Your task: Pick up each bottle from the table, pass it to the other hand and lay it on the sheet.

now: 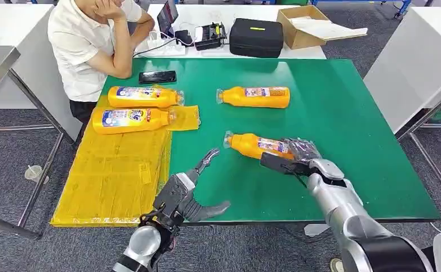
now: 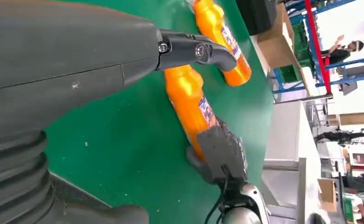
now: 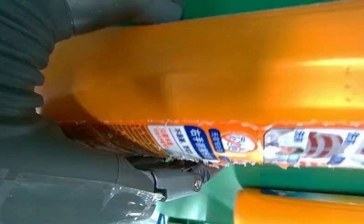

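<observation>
Head view: at lower centre, the nearest bottle (image 1: 256, 145) lies on the green counter (image 1: 348, 124), its base end clasped by the right hand (image 1: 297, 156). The left hand (image 1: 192, 190) is spread, holding nothing. Rigid, glossy plastic is judged slippery; the labelled body should be gripped.

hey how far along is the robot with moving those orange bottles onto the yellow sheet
Roughly halfway. Two bottles already lie on the yellow sheet. The right hand is grasping a third bottle still on the green table; the left hand waits open. A fourth bottle lies untouched.
</observation>
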`<move>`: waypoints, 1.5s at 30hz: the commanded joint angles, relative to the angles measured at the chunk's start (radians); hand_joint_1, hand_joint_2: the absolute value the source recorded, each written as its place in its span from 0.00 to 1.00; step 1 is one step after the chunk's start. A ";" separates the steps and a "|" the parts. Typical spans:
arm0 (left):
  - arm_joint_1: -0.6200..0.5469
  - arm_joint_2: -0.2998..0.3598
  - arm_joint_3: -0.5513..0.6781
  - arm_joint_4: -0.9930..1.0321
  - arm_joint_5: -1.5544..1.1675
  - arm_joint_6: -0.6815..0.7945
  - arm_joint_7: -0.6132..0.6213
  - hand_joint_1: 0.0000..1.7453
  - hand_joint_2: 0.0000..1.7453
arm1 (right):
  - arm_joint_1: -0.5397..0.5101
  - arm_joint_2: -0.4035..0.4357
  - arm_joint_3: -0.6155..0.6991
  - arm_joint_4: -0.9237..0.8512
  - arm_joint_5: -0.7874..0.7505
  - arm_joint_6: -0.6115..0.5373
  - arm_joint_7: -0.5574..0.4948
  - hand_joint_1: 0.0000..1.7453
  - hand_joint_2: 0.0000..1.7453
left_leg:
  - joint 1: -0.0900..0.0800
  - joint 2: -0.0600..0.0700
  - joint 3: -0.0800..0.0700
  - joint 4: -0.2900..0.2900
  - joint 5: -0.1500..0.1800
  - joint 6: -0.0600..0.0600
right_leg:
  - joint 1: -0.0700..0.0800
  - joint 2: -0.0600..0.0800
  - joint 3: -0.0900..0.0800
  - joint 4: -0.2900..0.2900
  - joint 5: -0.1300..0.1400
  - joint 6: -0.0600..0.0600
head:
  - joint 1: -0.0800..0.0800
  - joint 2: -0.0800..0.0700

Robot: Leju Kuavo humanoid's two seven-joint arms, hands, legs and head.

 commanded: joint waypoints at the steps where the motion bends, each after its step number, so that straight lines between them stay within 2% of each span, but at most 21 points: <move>1: -0.039 -0.019 -0.023 0.059 0.001 -0.001 0.002 0.00 1.00 | 0.065 -0.036 0.012 0.112 -0.007 0.033 -0.001 1.00 1.00 | 0.001 -0.003 0.003 -0.001 -0.001 0.001 | 0.002 -0.004 0.005 -0.002 -0.001 -0.003 | 0.000 0.000; 2: -0.039 -0.018 -0.026 0.059 0.001 0.001 0.002 0.00 1.00 | 0.071 -0.040 0.023 0.104 -0.019 0.043 0.004 1.00 1.00 | 0.002 -0.004 0.002 -0.001 0.000 0.001 | 0.003 -0.006 0.005 -0.004 -0.001 -0.006 | 0.000 0.000; 4: -0.042 -0.019 -0.032 0.066 0.003 0.000 -0.001 0.00 1.00 | 0.089 -0.054 0.019 0.098 -0.064 0.062 -0.020 1.00 1.00 | 0.002 -0.004 0.003 -0.001 -0.001 0.000 | 0.003 -0.006 0.007 -0.004 -0.001 -0.004 | -0.001 0.000; 7: -0.051 -0.022 -0.041 0.085 0.011 -0.002 -0.010 0.00 1.00 | 0.131 -0.081 -0.018 0.070 -0.199 0.101 -0.138 1.00 1.00 | 0.002 -0.005 0.006 -0.001 -0.001 0.000 | 0.002 -0.006 0.009 -0.005 -0.001 -0.002 | -0.001 0.000; 8: -0.052 -0.027 -0.033 0.087 0.019 0.002 -0.014 0.00 1.00 | 0.144 -0.089 -0.025 0.053 -0.245 0.104 -0.175 1.00 1.00 | 0.002 -0.008 0.005 -0.001 -0.001 0.000 | 0.003 -0.009 0.011 -0.006 -0.001 -0.003 | 0.000 0.000; 11: -0.042 -0.044 0.008 0.084 0.052 0.022 -0.004 0.00 1.00 | 0.180 -0.084 -0.021 -0.044 -0.374 0.111 -0.230 1.00 1.00 | 0.002 -0.005 0.007 -0.001 -0.002 0.001 | 0.003 -0.007 0.012 -0.007 -0.001 -0.003 | 0.000 0.000; 13: -0.040 -0.045 0.018 0.091 0.088 0.011 0.000 0.00 1.00 | 0.198 -0.081 0.008 -0.111 -0.444 0.131 -0.215 1.00 1.00 | 0.002 -0.002 0.008 -0.002 -0.002 0.001 | 0.003 -0.004 0.012 -0.008 -0.001 -0.003 | 0.000 0.000; 15: -0.039 -0.045 0.018 0.094 0.088 0.010 -0.002 0.00 1.00 | 0.200 -0.082 0.016 -0.121 -0.454 0.133 -0.205 1.00 1.00 | 0.002 0.000 0.008 -0.001 -0.004 0.000 | 0.003 -0.002 0.013 -0.007 0.000 -0.003 | 0.000 0.000; 16: -0.039 -0.045 0.018 0.094 0.088 0.010 -0.002 0.00 1.00 | 0.200 -0.082 0.016 -0.121 -0.454 0.133 -0.205 1.00 1.00 | 0.002 0.001 0.009 -0.001 -0.005 0.000 | 0.002 -0.001 0.020 -0.006 0.000 -0.002 | 0.000 0.000; 22: -0.039 -0.045 0.017 0.093 0.088 0.013 -0.002 0.00 1.00 | 0.200 -0.090 0.034 -0.117 -0.472 0.127 -0.204 1.00 1.00 | 0.002 0.005 0.008 0.000 -0.005 0.000 | 0.003 0.001 0.019 -0.006 0.000 -0.002 | 0.000 0.000; 23: -0.035 -0.045 0.021 0.094 0.141 -0.012 0.006 0.00 1.00 | 0.199 -0.087 0.030 -0.118 -0.502 0.134 -0.224 1.00 1.00 | 0.002 0.005 0.008 0.000 -0.005 0.000 | 0.003 0.001 0.019 -0.006 0.000 -0.002 | -0.001 0.000; 24: -0.025 -0.045 0.037 0.113 0.303 -0.081 0.031 0.00 1.00 | 0.188 -0.079 0.041 -0.129 -0.544 0.148 -0.279 1.00 1.00 | 0.003 0.004 0.007 0.000 -0.004 0.000 | 0.003 -0.001 0.018 -0.006 0.001 -0.003 | 0.000 0.000; 26: -0.012 -0.040 0.058 0.161 0.438 -0.126 0.001 0.00 1.00 | 0.143 -0.043 0.054 -0.144 -0.648 0.198 -0.355 1.00 1.00 | 0.002 0.008 0.009 -0.001 -0.005 0.000 | 0.002 0.004 0.015 -0.006 0.001 -0.002 | 0.000 0.000; 29: -0.002 -0.027 0.066 0.166 0.509 -0.129 -0.036 0.00 1.00 | 0.160 -0.007 0.106 -0.289 -0.777 0.215 -0.341 1.00 1.00 | 0.001 0.012 0.006 -0.001 -0.005 0.000 | 0.002 0.008 0.017 -0.006 0.002 -0.002 | -0.001 0.000; 31: 0.004 -0.016 0.055 0.130 0.478 -0.091 -0.047 0.00 1.00 | 0.207 0.003 0.139 -0.411 -0.863 0.205 -0.318 1.00 1.00 | 0.002 0.015 0.005 -0.001 -0.006 -0.001 | 0.002 0.011 0.015 -0.005 0.003 -0.005 | -0.001 0.000; 34: 0.014 -0.018 0.051 0.077 0.452 -0.079 -0.045 0.00 1.00 | 0.278 0.026 0.176 -0.539 -0.915 0.194 -0.300 1.00 1.00 | 0.002 0.011 0.001 -0.001 -0.004 -0.001 | 0.002 0.008 0.011 -0.004 0.003 -0.005 | -0.001 0.000; 36: 0.005 -0.020 0.051 0.059 0.455 -0.085 -0.039 0.00 1.00 | 0.293 0.033 0.216 -0.576 -0.914 0.185 -0.300 1.00 1.00 | 0.002 0.009 -0.002 0.000 -0.003 0.000 | 0.003 0.005 0.009 -0.003 0.001 -0.006 | -0.001 0.000; 38: -0.011 -0.016 0.042 0.060 0.460 -0.107 -0.039 0.00 1.00 | 0.275 0.001 0.265 -0.577 -0.899 0.185 -0.323 1.00 1.00 | 0.002 0.005 -0.008 0.000 -0.002 0.000 | 0.003 0.002 0.005 -0.002 0.002 -0.004 | 0.000 0.000; 39: -0.016 -0.016 0.048 0.057 0.466 -0.103 -0.039 0.00 1.00 | 0.251 -0.008 0.278 -0.557 -0.908 0.177 -0.330 1.00 1.00 | 0.003 0.007 -0.007 0.001 -0.003 0.000 | 0.003 0.004 0.006 -0.002 0.001 -0.005 | 0.000 0.000; 41: -0.016 -0.013 0.060 0.033 0.471 -0.101 -0.045 0.00 1.00 | 0.226 -0.015 0.281 -0.559 -0.916 0.164 -0.340 1.00 1.00 | 0.001 0.006 -0.010 0.000 -0.002 0.000 | 0.002 0.003 0.002 -0.001 0.002 -0.003 | -0.001 0.000; 45: -0.004 -0.024 0.090 -0.035 0.460 -0.072 -0.052 0.00 1.00 | 0.259 -0.005 0.275 -0.667 -0.935 0.171 -0.327 1.00 1.00 | 0.002 0.006 -0.014 0.002 -0.002 0.000 | 0.002 0.003 -0.001 -0.001 0.002 -0.005 | 0.000 0.000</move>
